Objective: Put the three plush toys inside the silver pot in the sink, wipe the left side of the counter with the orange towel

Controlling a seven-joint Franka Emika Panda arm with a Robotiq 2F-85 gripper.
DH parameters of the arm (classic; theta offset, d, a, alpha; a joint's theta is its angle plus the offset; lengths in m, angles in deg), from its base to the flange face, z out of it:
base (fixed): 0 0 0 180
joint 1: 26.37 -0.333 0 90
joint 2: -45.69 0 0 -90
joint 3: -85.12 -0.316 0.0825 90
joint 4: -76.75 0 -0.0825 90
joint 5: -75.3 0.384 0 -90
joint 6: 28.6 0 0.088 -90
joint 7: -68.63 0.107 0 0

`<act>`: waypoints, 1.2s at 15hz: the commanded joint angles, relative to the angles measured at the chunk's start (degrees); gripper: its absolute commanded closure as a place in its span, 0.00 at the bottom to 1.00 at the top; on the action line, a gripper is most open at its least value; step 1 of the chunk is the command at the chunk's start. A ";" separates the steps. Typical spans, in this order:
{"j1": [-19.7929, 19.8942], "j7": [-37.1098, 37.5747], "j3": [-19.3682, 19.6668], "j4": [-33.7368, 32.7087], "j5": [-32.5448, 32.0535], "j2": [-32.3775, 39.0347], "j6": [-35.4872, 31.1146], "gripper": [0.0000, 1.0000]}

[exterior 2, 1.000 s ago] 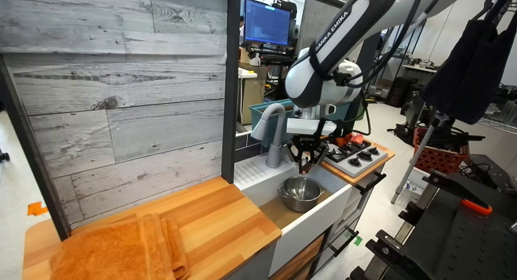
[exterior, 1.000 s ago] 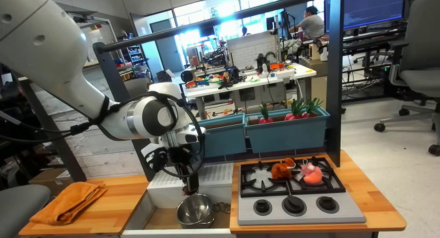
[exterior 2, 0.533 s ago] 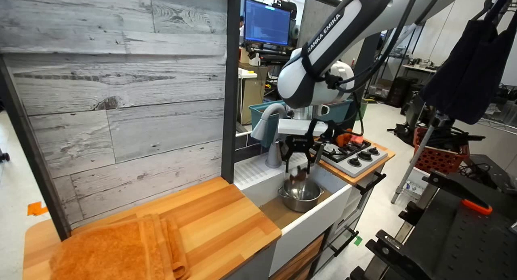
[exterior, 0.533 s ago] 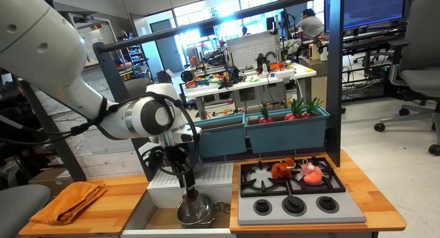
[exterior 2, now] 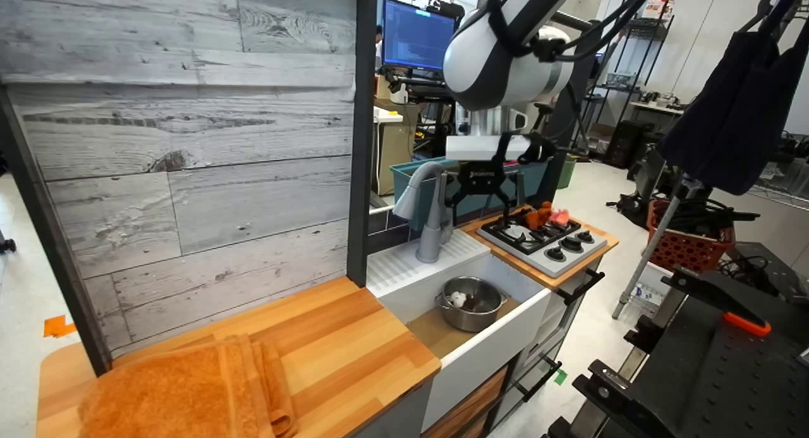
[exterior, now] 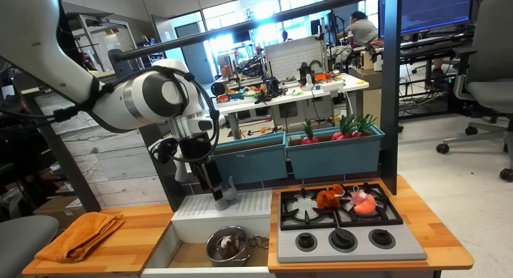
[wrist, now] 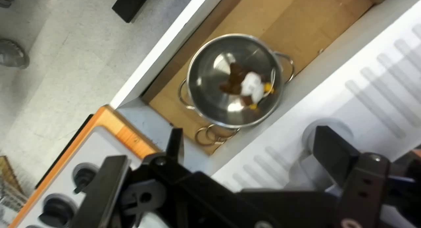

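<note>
Claw (wrist: 250,136) spread wide, nothing held. Brown toy (wrist: 248,84) lies in the pot (wrist: 210,101); orange toy (exterior: 328,199) and pink toy (exterior: 364,205) sit on the stove (exterior: 286,250). Expect both light, soft, squashable, little slip: pinch each around its thickest middle, clear of the burner bars (exterior: 307,218).

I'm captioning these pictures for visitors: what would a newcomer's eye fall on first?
Probably the bright orange towel, folded on the wooden counter at the left in both exterior views. Next comes the brown-and-white plush toy inside the silver pot in the sink. Then the orange plush toy and pink plush toy side by side on the stovetop.
</note>
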 commanded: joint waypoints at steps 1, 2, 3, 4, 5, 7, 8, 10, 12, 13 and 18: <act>-3.57 9.04 6.65 12.44 -4.44 -10.39 -2.64 0.00; -4.32 11.91 8.56 14.50 -6.38 -12.39 -2.00 0.00; -1.22 8.21 4.31 6.64 -5.26 -6.66 -0.15 0.00; -1.35 9.93 5.48 8.85 -6.50 -8.75 -0.15 0.00; -1.25 10.51 5.99 10.50 -6.84 -10.28 -0.16 0.00; -1.30 6.11 5.26 11.28 -9.03 -11.24 4.81 0.00; -0.78 3.55 4.40 12.26 -9.91 -11.54 2.72 0.00; 0.42 -1.56 3.05 11.15 -11.48 -10.70 0.91 0.00; 1.43 -6.85 1.81 9.20 -12.14 -9.41 0.27 0.00; 1.79 -9.62 1.40 8.43 -12.44 -9.00 0.26 0.00; 5.69 -25.99 -1.02 7.31 -12.46 -8.68 -3.28 0.00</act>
